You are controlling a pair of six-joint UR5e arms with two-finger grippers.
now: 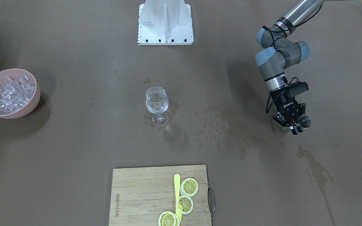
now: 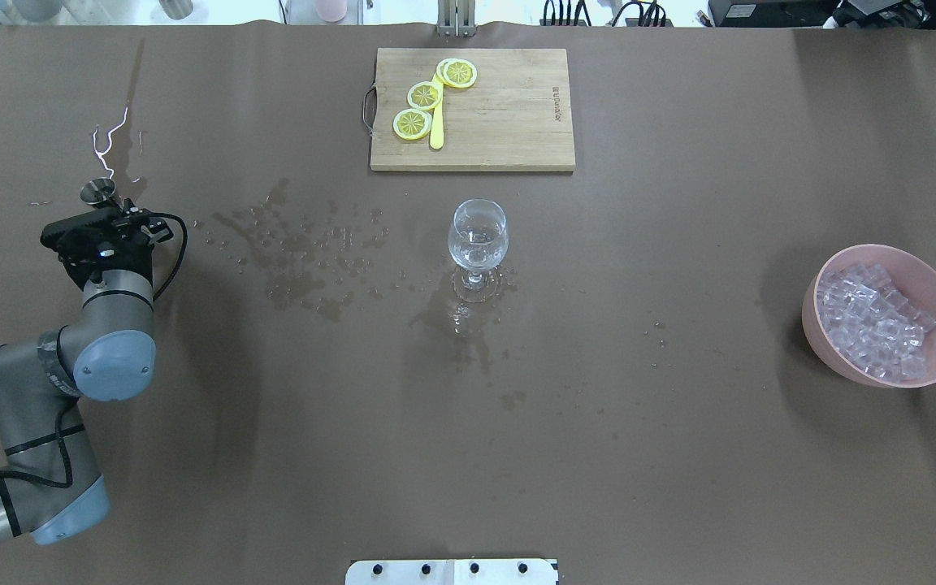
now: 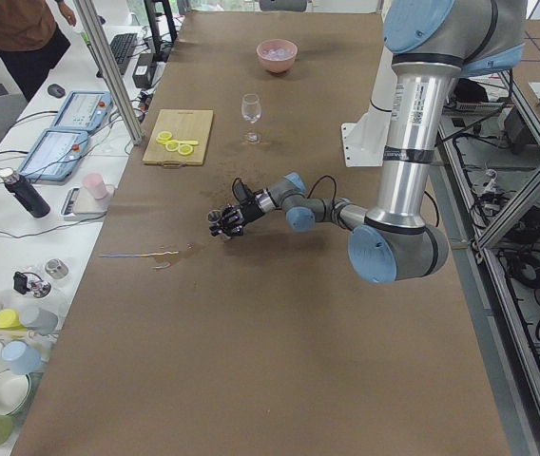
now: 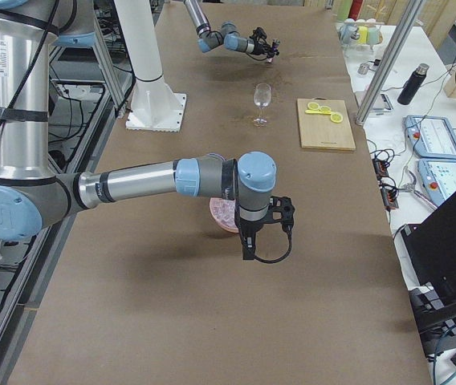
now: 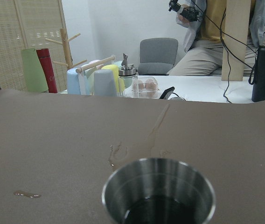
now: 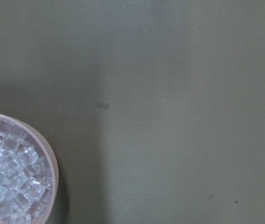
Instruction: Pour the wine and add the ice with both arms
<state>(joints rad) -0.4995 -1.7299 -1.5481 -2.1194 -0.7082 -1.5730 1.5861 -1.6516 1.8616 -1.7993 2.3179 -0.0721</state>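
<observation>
My left gripper point(image 1: 295, 126) is at the table's left side, low over the surface, shut on a small steel cup point(image 1: 304, 121). The left wrist view shows the cup point(image 5: 158, 191) upright with dark liquid in it. A clear wine glass point(image 1: 156, 100) stands upright mid-table, well away from it. The ice point(image 1: 10, 93) is heaped in a pink bowl point(image 1: 32, 105) at the table's right side. My right gripper point(image 4: 248, 242) hangs above that bowl; it shows only in the exterior right view, so I cannot tell whether it is open. The right wrist view shows the ice point(image 6: 6, 179) at lower left.
A wooden cutting board point(image 1: 140, 194) with lemon slices point(image 1: 189, 187) and a yellow knife lies at the operators' edge. A white stand point(image 1: 165, 22) is at the robot's edge. Wet spill patches point(image 1: 228, 128) lie between the glass and the left gripper.
</observation>
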